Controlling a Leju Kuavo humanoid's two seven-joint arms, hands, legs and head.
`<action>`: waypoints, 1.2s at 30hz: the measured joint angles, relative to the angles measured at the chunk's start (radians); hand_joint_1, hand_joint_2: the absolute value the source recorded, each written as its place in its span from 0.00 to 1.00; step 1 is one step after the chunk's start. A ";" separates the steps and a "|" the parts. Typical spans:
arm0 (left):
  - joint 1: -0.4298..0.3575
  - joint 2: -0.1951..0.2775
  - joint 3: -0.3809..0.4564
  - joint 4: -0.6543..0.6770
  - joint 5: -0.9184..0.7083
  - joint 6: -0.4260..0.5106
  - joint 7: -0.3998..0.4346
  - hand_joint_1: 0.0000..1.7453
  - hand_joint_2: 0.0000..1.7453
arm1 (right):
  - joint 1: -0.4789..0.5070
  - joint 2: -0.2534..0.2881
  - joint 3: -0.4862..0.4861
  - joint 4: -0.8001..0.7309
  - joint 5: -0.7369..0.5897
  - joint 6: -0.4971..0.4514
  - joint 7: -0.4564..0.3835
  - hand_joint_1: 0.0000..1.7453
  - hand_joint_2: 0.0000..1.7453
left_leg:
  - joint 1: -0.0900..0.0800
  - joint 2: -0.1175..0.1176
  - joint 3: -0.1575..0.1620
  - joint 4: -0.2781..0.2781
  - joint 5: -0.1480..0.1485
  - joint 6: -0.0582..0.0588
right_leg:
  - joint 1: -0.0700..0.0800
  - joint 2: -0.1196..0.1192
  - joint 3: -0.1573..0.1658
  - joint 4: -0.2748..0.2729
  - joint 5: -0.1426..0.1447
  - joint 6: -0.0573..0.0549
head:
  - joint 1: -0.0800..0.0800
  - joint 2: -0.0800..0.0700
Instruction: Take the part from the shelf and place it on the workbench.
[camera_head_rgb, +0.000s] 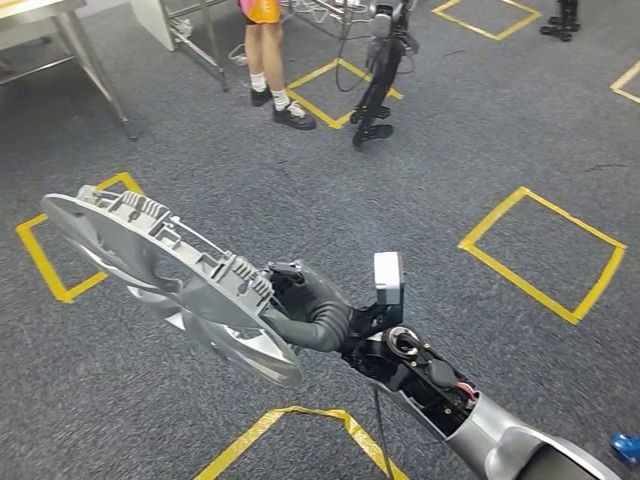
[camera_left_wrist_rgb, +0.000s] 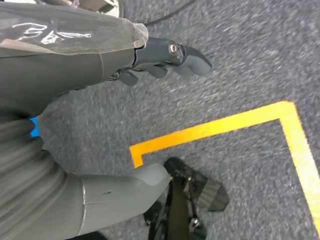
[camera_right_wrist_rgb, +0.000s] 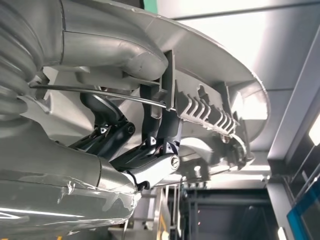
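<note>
In the head view my right hand (camera_head_rgb: 309, 305) grips a large grey plastic part (camera_head_rgb: 166, 265), a flat round frame with ribs and clips along its rim. The part juts out to the left of the hand, above the grey carpet. In the right wrist view my dark fingers (camera_right_wrist_rgb: 113, 145) wrap one ribbed edge of the part (camera_right_wrist_rgb: 211, 85), with the thumb on its other face. My left hand (camera_left_wrist_rgb: 68, 80) hangs over the floor. Its fingers (camera_left_wrist_rgb: 166, 55) and thumb (camera_left_wrist_rgb: 124, 190) are spread apart, and it holds nothing.
A person (camera_head_rgb: 264, 60) stands on the carpet ahead, beside another dark robot (camera_head_rgb: 377, 80). A metal table (camera_head_rgb: 83, 50) stands at the far left. Yellow tape squares (camera_head_rgb: 543, 250) mark the floor, one corner (camera_left_wrist_rgb: 211, 130) lying below my left hand. A small blue object (camera_head_rgb: 626, 445) lies at the right.
</note>
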 joint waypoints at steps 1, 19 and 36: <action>0.002 0.000 0.000 0.000 0.000 0.000 0.000 0.00 1.00 | -0.001 0.001 0.000 0.000 0.000 0.000 0.001 1.00 1.00 | -0.002 0.016 -0.005 0.008 -0.006 -0.005 | -0.003 -0.014 0.006 -0.009 0.004 -0.003 | -0.003 0.000; -0.004 0.004 0.000 0.000 0.007 0.000 -0.002 0.00 1.00 | -0.007 0.006 0.001 0.010 -0.005 0.005 -0.001 1.00 1.00 | 0.003 0.151 0.016 -0.006 -0.007 0.017 | -0.001 -0.094 -0.036 0.152 -0.121 0.035 | -0.021 0.000; -0.005 0.003 0.000 0.000 0.007 0.000 -0.002 0.00 1.00 | -0.010 0.007 0.002 0.017 -0.006 0.003 -0.001 1.00 1.00 | 0.002 0.142 -0.123 0.258 -0.125 -0.032 | -0.001 -0.066 0.016 -0.014 -0.001 -0.008 | -0.038 0.000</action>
